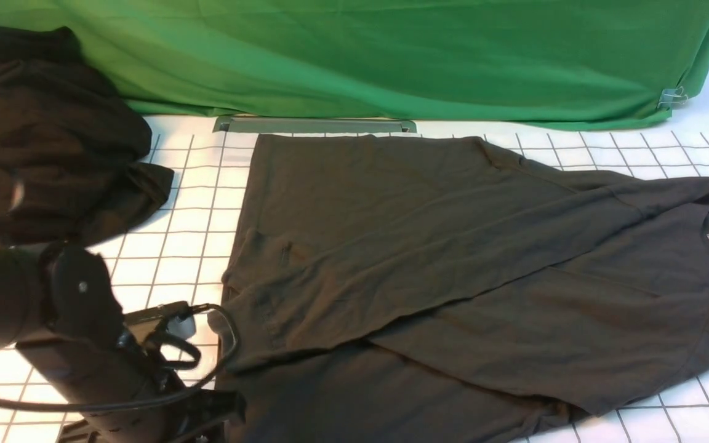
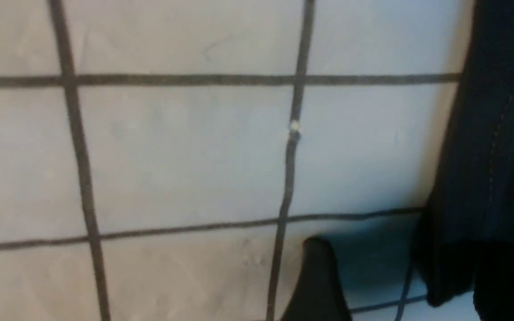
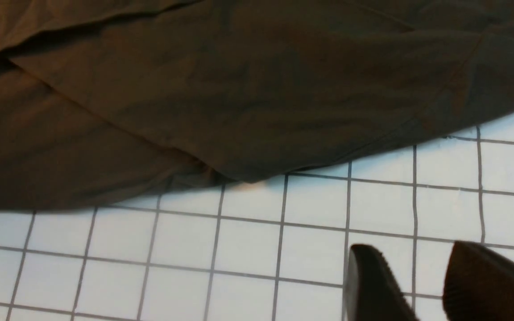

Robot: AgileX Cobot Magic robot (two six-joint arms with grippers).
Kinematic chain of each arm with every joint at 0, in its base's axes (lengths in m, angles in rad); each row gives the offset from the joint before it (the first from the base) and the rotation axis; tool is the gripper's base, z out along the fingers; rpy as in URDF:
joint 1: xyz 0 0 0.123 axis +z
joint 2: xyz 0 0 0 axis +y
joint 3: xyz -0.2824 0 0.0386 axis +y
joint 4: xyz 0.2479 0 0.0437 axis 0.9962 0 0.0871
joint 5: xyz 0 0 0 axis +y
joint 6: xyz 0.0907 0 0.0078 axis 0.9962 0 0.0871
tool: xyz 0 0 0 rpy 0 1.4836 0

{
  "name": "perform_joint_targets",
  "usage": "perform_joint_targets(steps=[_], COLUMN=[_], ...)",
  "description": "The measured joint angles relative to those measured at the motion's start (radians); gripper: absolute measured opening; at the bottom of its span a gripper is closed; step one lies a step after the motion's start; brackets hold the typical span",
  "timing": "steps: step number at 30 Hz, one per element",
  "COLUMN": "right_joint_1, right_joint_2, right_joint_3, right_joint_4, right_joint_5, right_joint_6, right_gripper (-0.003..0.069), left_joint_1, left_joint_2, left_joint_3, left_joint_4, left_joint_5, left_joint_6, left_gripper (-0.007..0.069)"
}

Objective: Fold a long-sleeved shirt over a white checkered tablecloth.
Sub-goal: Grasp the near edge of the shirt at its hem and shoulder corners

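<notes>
The shirt (image 1: pixel 453 258) lay flat on the cloth (image 1: pixel 170 258), sleeves already crossed over the body. Your L gripper (image 2: pixel 400 276) sat jaws apart, empty, beside the hem. Your R gripper (image 3: pixel 426 276) was also apart and empty, near the shirt's front edge. Next, prob.: pinch the hem w/ both, carry it toward the collar.

Left jaws: bare white checkered tablecloth (image 2: pixel 172 156) underneath and ahead, free to travel there. The hem of the long-sleeved shirt (image 2: pixel 498 133) sits just beside one finger (image 2: pixel 319 281), so that side is blocked. Further ahead, on the side away from the shirt, a black heap of cloth (image 1: pixel 40 135) covers the worktop. The strip of bare grid between heap and shirt is passable. Right jaws: parted over bare grid, nothing between them. The shirt edge lies ahead across the whole view. Beyond the shirt a green cloth (image 1: pixel 391 55) walls off the back, with a grey bar (image 1: pixel 314 125) at its foot.
</notes>
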Motion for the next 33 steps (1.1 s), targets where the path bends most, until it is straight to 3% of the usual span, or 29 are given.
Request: perform_joint_targets(steps=[15, 24, 33], right_joint_1=[0.0, 0.0, 0.0], right_joint_2=[0.0, 0.0, 0.0], right_joint_3=[0.001, 0.085, 0.115], right_joint_4=[0.0, 0.0, 0.001], right_joint_5=[0.001, 0.007, 0.012], right_joint_6=[-0.001, -0.001, 0.0], right_gripper=[0.0241, 0.0241, 0.0241], left_joint_1=[0.0, 0.0, 0.0], left_joint_2=[-0.007, 0.006, 0.006], left_joint_3=[0.009, -0.084, -0.044], left_joint_4=[-0.066, -0.098, -0.122], left_joint_5=[-0.036, 0.098, 0.121], left_joint_6=[0.042, 0.1, 0.101], left_gripper=[0.0426, 0.0351, 0.034])
